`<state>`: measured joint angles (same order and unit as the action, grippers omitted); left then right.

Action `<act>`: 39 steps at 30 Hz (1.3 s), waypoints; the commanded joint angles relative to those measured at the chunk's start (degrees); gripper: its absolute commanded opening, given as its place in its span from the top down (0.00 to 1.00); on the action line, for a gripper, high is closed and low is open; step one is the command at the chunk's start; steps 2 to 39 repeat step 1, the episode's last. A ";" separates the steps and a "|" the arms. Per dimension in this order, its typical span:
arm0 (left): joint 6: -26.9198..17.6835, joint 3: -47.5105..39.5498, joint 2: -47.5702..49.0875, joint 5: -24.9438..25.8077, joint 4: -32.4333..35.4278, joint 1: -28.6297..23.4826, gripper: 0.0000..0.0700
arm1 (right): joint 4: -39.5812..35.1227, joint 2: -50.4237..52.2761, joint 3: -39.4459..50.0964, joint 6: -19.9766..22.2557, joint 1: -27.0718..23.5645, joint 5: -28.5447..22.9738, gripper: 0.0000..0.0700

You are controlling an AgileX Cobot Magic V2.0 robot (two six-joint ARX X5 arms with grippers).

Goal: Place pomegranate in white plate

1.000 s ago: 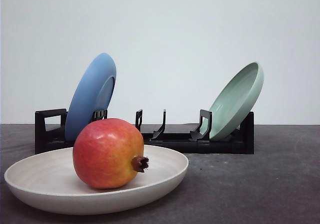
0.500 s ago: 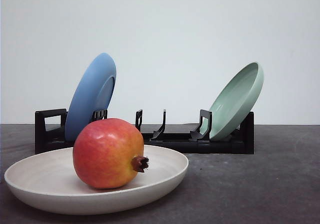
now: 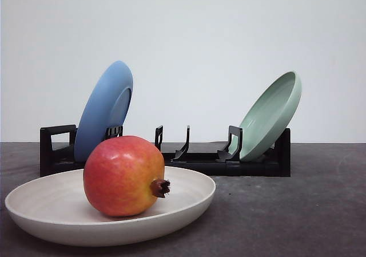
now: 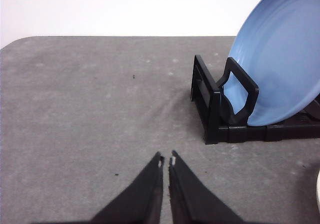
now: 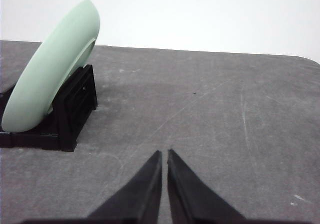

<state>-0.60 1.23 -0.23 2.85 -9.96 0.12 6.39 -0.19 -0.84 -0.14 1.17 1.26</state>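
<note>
The pomegranate (image 3: pixel 123 176), red with yellow-orange patches and a brown crown nub, rests inside the white plate (image 3: pixel 189 202), which lies flat on the grey table near the front left. My left gripper (image 4: pixel 166 160) is shut with nothing between its fingers, above bare table to the left of the rack end that holds the blue plate. My right gripper (image 5: pixel 164 154) is shut and empty too, over bare table to the right of the rack end with the green plate.
A black dish rack (image 3: pixel 200 154) stands behind the white plate. A blue plate (image 3: pixel 103 111) leans in its left end and a pale green plate (image 3: pixel 271 114) in its right end. The rack's middle slots hold nothing. Grey tabletop (image 3: pixel 297 211) stretches right of the plate.
</note>
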 commanded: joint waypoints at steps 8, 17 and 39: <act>-0.20 -0.55 0.07 -0.11 0.94 -0.11 1.00 | -0.61 -0.02 0.22 0.33 0.11 -0.22 0.98; -0.20 -0.55 0.07 -0.11 0.94 -0.11 1.00 | -0.61 -0.02 0.22 0.33 0.11 -0.22 0.98; -0.20 -0.55 0.07 -0.11 0.94 -0.11 1.00 | -0.61 -0.02 0.22 0.33 0.11 -0.22 0.98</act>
